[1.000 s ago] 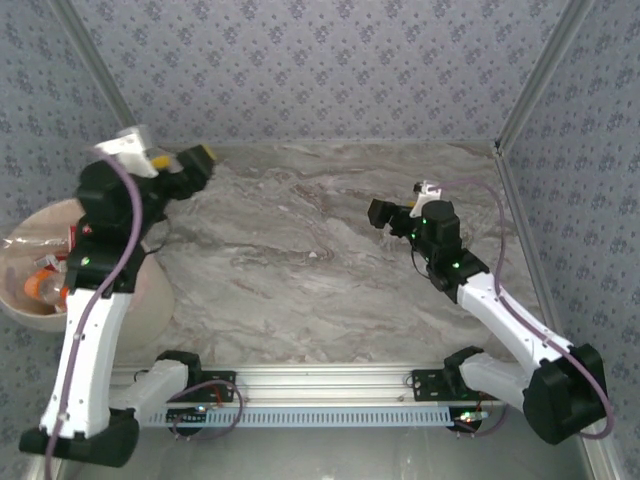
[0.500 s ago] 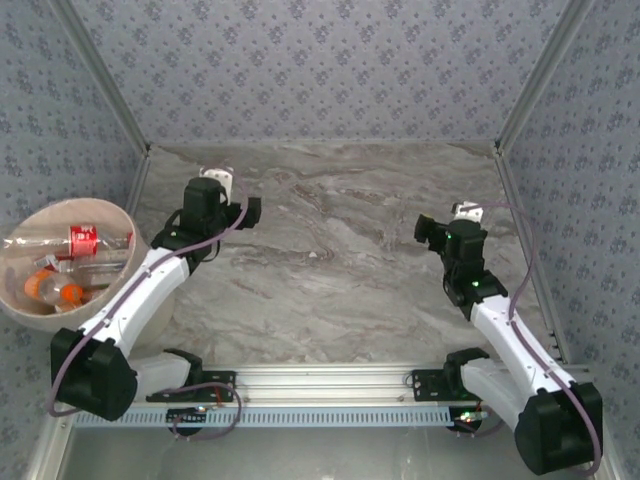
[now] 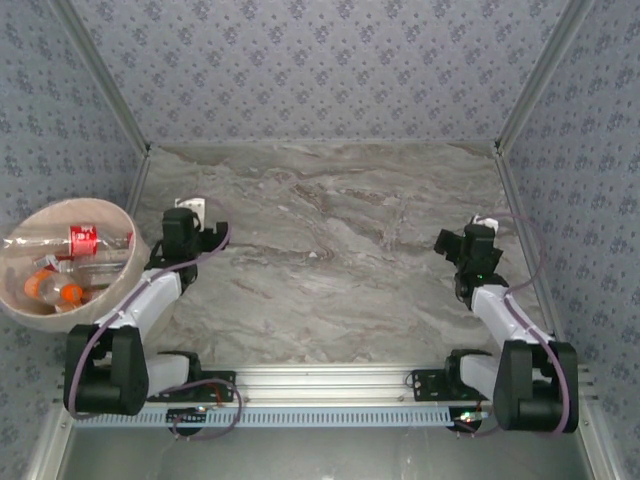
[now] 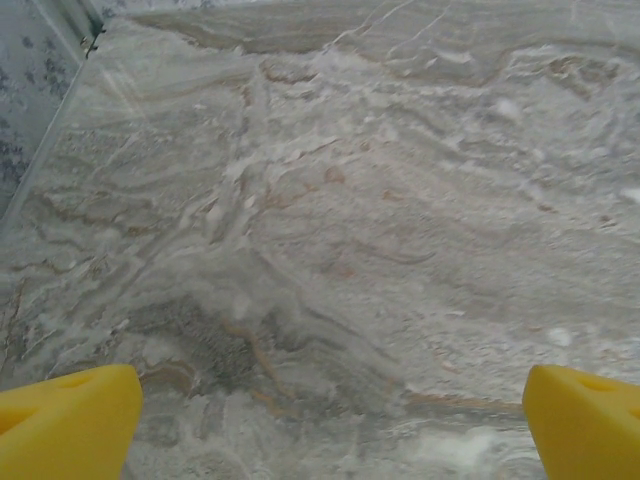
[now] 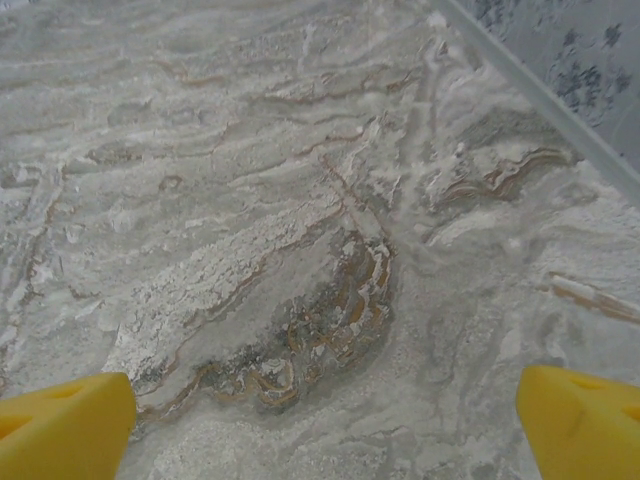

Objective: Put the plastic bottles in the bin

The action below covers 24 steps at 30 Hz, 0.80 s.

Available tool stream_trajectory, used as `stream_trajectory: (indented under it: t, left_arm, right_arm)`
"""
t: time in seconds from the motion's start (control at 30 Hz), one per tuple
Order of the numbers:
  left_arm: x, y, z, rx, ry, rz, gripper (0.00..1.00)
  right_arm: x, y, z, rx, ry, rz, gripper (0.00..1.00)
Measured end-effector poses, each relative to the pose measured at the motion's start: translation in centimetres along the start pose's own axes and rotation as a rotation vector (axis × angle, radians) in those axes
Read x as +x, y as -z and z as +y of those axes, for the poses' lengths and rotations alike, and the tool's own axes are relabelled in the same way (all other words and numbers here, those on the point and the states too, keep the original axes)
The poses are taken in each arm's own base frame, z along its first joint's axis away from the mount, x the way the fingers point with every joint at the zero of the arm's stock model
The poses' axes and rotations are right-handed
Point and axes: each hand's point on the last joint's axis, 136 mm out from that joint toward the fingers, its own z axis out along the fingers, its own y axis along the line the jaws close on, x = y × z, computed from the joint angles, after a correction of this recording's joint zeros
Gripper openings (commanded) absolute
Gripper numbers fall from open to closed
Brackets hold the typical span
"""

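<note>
Bottles [image 3: 82, 242], every one we can spot, lie piled in the bin [image 3: 30, 318] off the table's [image 3: 330, 230] left edge. Left gripper [image 4: 330, 405] gapes wide, carrying nothing; right gripper [image 5: 325, 410] likewise, both low over marble. We'd call this the wrap-up: next comes a last check, then parking both arms.

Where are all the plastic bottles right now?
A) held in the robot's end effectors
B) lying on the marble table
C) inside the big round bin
C: in the top view the plastic bottles lie heaped together inside the bin.
</note>
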Motion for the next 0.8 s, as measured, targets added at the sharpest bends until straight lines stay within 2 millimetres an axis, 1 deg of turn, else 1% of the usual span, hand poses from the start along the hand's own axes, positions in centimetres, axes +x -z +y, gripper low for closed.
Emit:
stream_trajectory:
  t: [0.07, 0.13, 0.27, 0.37, 0.5, 0.63, 0.73, 0.8]
  left_arm:
    - [1.0, -0.9, 0.5, 0.001, 0.014, 0.007, 0.98]
    - [1.9, -2.1, 0.5, 0.011, 0.020, 0.017, 0.98]
    - [2.9, -4.3, -0.1, 0.032, 0.013, 0.018, 0.98]
    - [3.6, -5.6, 0.2, 0.034, 0.027, 0.016, 0.98]
    - [3.8, -5.4, 1.2, 0.018, 0.053, -0.052, 0.98]
    - [5.0, -5.2, 1.7, -0.018, 0.075, -0.063, 0.98]
    - [4.2, -5.1, 2.5, -0.076, 0.092, -0.100, 0.98]
    - [3.6, -4.9, 2.9, -0.107, 0.102, -0.127, 0.98]
  right_arm:
    - [0.4, -0.7, 0.3, -0.014, 0.004, 0.012, 1.00]
    - [0.6, -1.4, 0.7, -0.028, 0.009, 0.017, 1.00]
    - [0.5, -2.4, 1.4, -0.061, 0.028, -0.002, 1.00]
    - [0.2, -2.9, 2.0, -0.092, 0.051, -0.025, 1.00]
    - [-0.3, -3.2, 2.9, -0.142, 0.088, -0.077, 1.00]
    - [-0.3, -3.2, 3.6, -0.193, 0.118, -0.121, 1.00]
    - [-0.4, -3.4, 4.2, -0.230, 0.133, -0.162, 1.00]
    - [0.2, -3.5, 4.4, -0.246, 0.150, -0.190, 1.00]
